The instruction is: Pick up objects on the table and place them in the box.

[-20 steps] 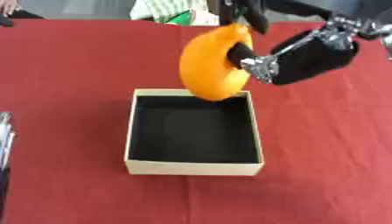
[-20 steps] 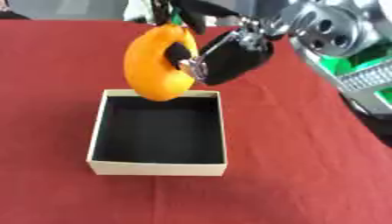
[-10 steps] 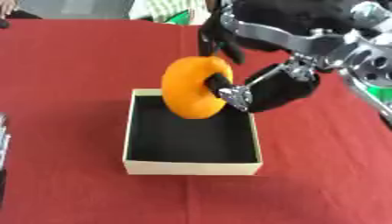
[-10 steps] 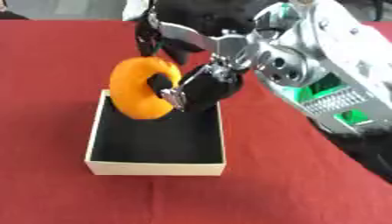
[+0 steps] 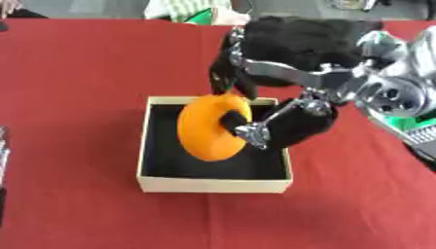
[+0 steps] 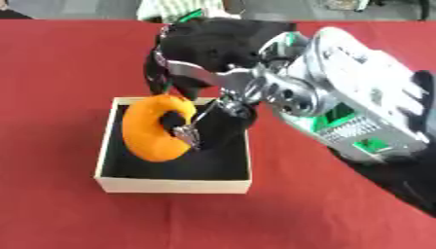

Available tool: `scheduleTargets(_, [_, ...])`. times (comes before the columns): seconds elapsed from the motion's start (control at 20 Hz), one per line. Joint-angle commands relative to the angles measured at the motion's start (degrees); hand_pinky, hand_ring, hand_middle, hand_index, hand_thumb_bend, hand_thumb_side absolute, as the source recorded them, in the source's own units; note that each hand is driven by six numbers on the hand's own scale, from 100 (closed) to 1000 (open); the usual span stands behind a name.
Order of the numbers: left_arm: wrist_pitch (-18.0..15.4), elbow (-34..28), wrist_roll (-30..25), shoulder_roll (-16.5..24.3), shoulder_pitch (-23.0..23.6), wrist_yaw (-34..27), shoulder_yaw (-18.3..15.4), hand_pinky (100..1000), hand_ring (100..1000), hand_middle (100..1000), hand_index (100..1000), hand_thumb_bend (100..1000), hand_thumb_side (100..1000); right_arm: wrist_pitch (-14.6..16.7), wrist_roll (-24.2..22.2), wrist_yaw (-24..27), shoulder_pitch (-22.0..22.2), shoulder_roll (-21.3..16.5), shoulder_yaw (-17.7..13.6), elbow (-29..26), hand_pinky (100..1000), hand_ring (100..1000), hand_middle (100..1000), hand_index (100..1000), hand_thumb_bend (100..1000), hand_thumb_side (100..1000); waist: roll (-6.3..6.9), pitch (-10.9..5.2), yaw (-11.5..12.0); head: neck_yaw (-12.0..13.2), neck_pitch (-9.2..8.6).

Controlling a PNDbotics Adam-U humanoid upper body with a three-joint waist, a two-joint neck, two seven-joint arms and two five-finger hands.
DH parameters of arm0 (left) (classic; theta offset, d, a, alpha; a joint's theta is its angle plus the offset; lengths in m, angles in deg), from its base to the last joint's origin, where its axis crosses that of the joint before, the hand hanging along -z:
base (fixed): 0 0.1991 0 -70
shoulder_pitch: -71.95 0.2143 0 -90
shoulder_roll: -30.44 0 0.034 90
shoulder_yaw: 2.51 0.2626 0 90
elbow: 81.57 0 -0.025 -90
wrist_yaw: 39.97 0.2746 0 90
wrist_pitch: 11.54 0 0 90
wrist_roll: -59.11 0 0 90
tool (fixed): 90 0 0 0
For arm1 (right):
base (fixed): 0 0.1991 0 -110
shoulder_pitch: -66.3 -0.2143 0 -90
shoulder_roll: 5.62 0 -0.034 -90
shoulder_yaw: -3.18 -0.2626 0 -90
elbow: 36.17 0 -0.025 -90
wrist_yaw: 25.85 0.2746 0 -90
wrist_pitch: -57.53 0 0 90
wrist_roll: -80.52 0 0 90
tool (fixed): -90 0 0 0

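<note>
A red tablecloth [image 5: 77, 68] covers the table; green-and-white cloth [image 5: 183, 10] lies at the far edge

Bright, even light falls across the red surface [image 5: 77, 73], with soft shadows. Everything looks slightly blurred, the fingers [image 5: 223, 78] most; the box [image 5: 213, 184] interior below them reads flat black.

A table covered in red cloth [image 5: 77, 73] carries an open, cream-walled box [image 5: 213, 184] with a black inside, sitting near the centre, slightly toward 6 o'clock.
</note>
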Motion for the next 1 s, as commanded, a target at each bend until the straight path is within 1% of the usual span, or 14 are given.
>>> scheduleTargets(0.05, [-0.1, -1.1, -0.2, 0.3, -0.6, -0.3, -0.1, 445, 657, 695, 841, 165, 680, -0.4, -0.4, -0.6, -0.4, 0.2, 0.5, 2.1, 587, 506, 341, 383, 100, 152, 0.25, -0.98, 0.1, -0.2, 0.08])
scheduleTargets(0.3, [-0.1, -1.1, -0.2, 0.2, -0.6, -0.3, -0.1, 445, 656, 695, 841, 164, 681, 0.9, 1.0, -1.7, 0.1, 1.0, 1.9, 6.3, 584, 507, 349, 390, 100, 152, 0.43, -0.88, 0.2, -0.4, 0.13])
scheduleTargets(0.6, [0.0, -1.1, -0.2, 0.1, -0.5, -0.4, -0.2, 445, 657, 695, 841, 162, 681, 1.0, 3.9, -3.1, 0.6, 1.3, 1.6, 9.3, 585, 506, 350, 392, 100, 154, 0.61, -0.75, 0.1, -0.5, 0.03])
scheduleTargets(0.8, [0.0, -1.1, -0.3, 0.0, -0.5, -0.4, -0.1, 445, 656, 695, 841, 160, 682, 1.0, 4.5, -3.0, 0.7, 1.4, 1.8, 10.6, 583, 508, 355, 396, 100, 159, 0.61, -0.67, 0.1, -0.6, 0.00])
scheduleTargets(0.85, [0.0, -1.1, -0.3, 0.0, -0.5, -0.5, -0.1, 445, 656, 695, 841, 160, 682, 1.1, 4.4, -2.8, 0.8, 1.5, 2.0, 11.0, 588, 514, 364, 403, 100, 161, 0.61, -0.67, 0.1, -0.6, 0.01])
scheduleTargets(1.0, [0.0, -1.1, -0.2, 0.0, -0.4, -0.5, -0.2, 446, 656, 694, 841, 160, 682, 2.1, 2.8, -1.9, 0.9, 1.7, 2.6, 12.0, 643, 572, 453, 490, 100, 157, 0.63, -0.66, 0.2, -0.7, -0.04])
